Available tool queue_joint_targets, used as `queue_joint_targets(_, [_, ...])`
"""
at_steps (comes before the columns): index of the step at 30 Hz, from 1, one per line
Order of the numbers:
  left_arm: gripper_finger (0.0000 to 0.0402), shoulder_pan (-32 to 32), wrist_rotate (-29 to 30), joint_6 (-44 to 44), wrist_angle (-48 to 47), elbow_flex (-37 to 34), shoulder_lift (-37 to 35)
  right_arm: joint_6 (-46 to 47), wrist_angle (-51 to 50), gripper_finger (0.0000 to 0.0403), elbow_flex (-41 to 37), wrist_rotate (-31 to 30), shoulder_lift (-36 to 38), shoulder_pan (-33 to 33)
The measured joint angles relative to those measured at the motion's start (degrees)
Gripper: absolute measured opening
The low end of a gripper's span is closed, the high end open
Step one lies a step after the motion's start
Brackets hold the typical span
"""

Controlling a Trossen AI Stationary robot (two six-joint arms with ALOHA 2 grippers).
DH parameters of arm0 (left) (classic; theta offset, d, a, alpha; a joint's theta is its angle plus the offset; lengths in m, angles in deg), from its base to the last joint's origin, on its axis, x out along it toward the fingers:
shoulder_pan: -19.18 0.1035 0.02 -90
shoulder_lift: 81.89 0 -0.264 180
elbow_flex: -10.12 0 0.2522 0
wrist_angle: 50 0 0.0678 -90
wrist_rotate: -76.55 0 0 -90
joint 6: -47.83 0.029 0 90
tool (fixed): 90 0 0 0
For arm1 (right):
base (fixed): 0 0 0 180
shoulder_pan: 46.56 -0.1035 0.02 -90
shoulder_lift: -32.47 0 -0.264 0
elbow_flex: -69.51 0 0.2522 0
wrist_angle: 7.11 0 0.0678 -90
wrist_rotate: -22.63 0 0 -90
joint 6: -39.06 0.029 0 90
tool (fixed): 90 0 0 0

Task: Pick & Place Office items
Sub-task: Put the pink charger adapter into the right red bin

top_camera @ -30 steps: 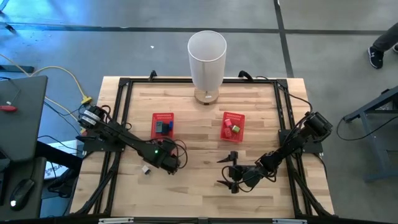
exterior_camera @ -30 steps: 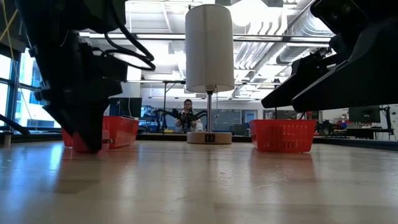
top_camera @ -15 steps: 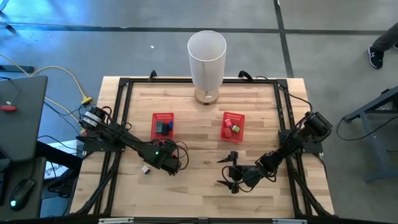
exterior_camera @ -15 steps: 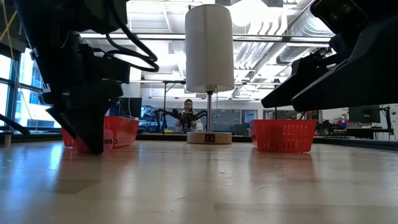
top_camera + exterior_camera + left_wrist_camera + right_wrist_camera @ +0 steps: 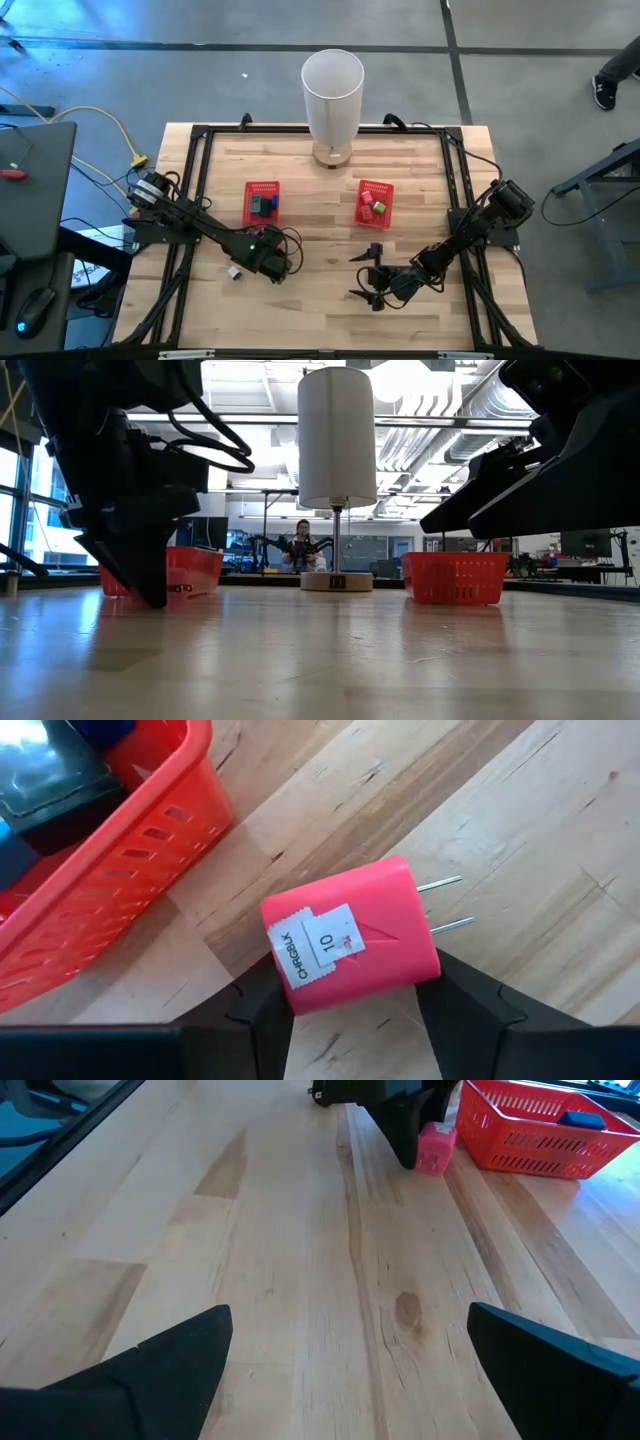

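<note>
Pale wood table, workshop behind, seated person

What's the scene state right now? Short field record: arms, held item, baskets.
left gripper: down at the table beside the left basket, fingers either side of the pink charger plug
pink charger plug: on the wood, prongs pointing away from the basket, white label reading CHRGBLK
left basket: red mesh, holds dark and blue items
right basket: red mesh, holds red, pink and green items
right gripper: open, empty, low over the table's near right part
white cylinder: upright at the far edge
</note>
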Motion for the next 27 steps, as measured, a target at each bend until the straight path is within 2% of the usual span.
queue_joint_targets(6, [0.0169,-2.13,3.19,0.07,-0.04,1.08,-0.23,0.0,0.18,0.0394,0.0,0.07,0.0,0.0])
queue_joint_targets(10, [0.0168,-4.0,3.71,2.55,4.24,1.58,-2.84,2.04,1.22,0.0394,0.0,0.8,0.0,0.0])
queue_joint_targets(16, [0.0168,-6.07,4.68,19.65,22.54,1.73,-4.26,4.31,1.17,0.0394,0.0,1.45,0.0,0.0])
queue_joint_targets(20, [0.0168,-7.25,4.49,35.59,32.14,1.73,-4.26,13.5,2.59,0.0394,0.0,1.57,0.0,0.0])
queue_joint_targets(23, [0.0168,-8.18,5.59,43.26,35.65,1.73,-4.26,21.14,2.76,0.0394,0.0,1.78,0.0,0.47])
queue_joint_targets(27, [0.0168,-9.22,11.37,46.25,35.88,1.73,-4.14,30.79,4.14,0.0394,0.0,5.44,0.0,2.32])
